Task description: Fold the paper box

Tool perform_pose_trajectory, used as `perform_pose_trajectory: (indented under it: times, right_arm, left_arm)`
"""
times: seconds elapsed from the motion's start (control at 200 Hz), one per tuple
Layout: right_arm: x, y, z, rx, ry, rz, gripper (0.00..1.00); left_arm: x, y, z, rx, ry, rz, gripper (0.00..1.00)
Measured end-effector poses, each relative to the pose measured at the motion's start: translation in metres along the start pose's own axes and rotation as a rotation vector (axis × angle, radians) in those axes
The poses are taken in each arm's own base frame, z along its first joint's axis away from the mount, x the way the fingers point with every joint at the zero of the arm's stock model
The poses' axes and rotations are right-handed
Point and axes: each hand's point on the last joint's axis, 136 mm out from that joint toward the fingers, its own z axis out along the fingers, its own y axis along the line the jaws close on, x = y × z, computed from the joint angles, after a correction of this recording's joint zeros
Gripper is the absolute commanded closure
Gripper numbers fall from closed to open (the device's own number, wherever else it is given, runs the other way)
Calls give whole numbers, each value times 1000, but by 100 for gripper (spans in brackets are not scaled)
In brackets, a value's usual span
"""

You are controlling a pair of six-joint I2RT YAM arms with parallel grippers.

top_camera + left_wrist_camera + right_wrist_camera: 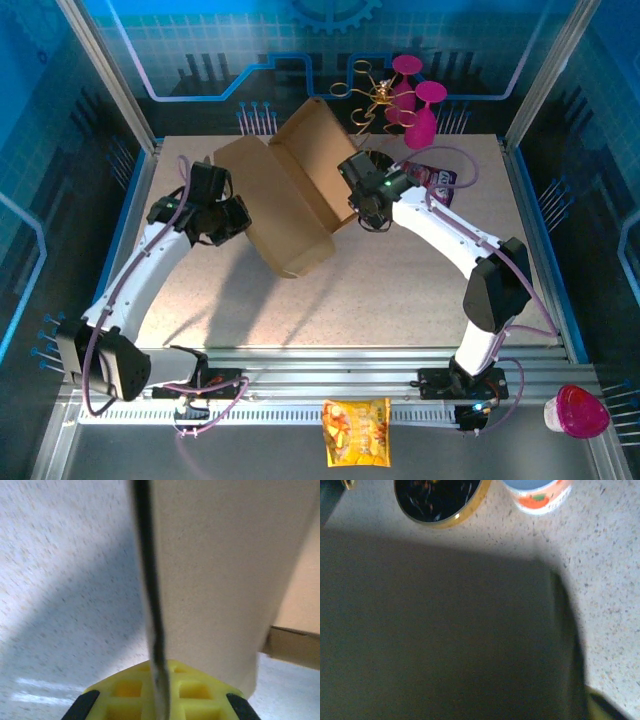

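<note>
Paper box [290, 205] partly erected on worktop [400, 290]. Left pincer [240, 222] clenched on box's left wall edge. Right pincer [362, 215] at box's right wall; partly open; whether it is moving cannot be told.

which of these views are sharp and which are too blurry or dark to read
Top external: sharp and evenly lit, with soft shadows on the table. Left wrist: the paper box sits so close that it is blurred. Right wrist: mostly deep shadow, motion-soft, with the table bright along the top and right.
</note>
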Motion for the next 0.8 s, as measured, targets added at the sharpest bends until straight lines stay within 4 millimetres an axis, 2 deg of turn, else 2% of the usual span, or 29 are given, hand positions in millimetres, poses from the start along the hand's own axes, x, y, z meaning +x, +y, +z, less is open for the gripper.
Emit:
perform_pose_trajectory:
  times: [0.06, 0.175, 0.33, 0.415, 0.51, 0.565, 0.605, 0.645, 0.795]
  right_arm:
    - [6, -4, 2, 7, 22, -12, 42]
    - [14, -13, -3, 0, 38, -90, 39]
    - [15, -8, -38, -165, 2, -274, 41]
    - [9, 7, -61, -335, -69, -406, 44]
    - [6, 31, -75, -516, -169, -589, 44]
    - [7, 45, -77, -609, -211, -700, 45]
    - [7, 54, -76, -677, -247, -783, 40]
    - [4, 62, -75, -730, -293, -862, 37]
    - [-13, 94, -74, -863, -465, -1140, 34]
  left_arm:
    - [-9, 1, -6, -40, -15, 76, 100]
    - [-21, 2, -13, -101, -28, 226, 100]
    - [-34, 4, -22, -161, -46, 450, 100]
    - [-36, 6, -26, -199, -37, 572, 100]
    - [-40, 6, -26, -230, -26, 705, 100]
    - [-41, 4, -24, -244, -21, 780, 100]
    - [-43, 2, -23, -255, -20, 827, 100]
    - [-44, 1, -22, -265, -19, 874, 100]
    - [-44, -7, -23, -297, -30, 1048, 100]
